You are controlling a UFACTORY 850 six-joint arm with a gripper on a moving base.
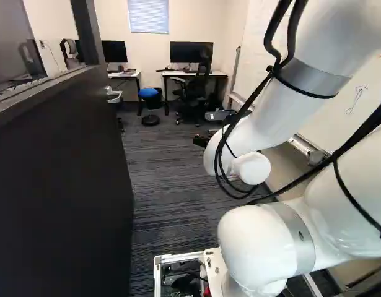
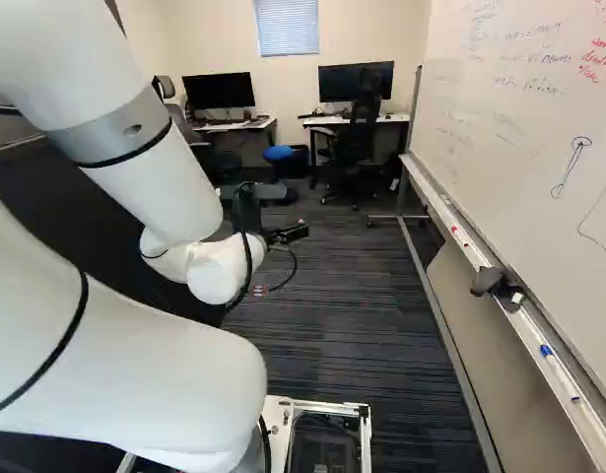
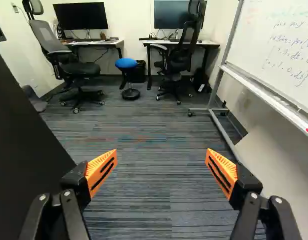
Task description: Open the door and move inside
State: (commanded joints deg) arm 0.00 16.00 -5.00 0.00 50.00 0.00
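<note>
Closest of all is the white arm [image 1: 264, 247], folded high over its base frame [image 2: 327, 406], with black cables [image 1: 363, 133] slung loosely along it. The door [image 1: 60, 173] stands open along the left of the left base view, so I'd say the opening is done and the driving in remains. The gripper [image 3: 161, 160] points into the room, fingers spread wide with nothing between their orange pads [image 3: 99, 172]. What worries me is that door: if it swings back, or the base veers towards it, its dark face could catch the arm or the frame. Steering too hard away seems no safer, since the whiteboard [image 2: 539, 128] carries a jutting tray [image 2: 524, 320] that an elbow might clip, and its stand's foot [image 3: 221, 131] could stop a wheel. A drooping cable might hook on that tray too. Farther in, overrunning could bump the blue stool [image 3: 126, 63] or the office chair [image 3: 176, 62].
</note>
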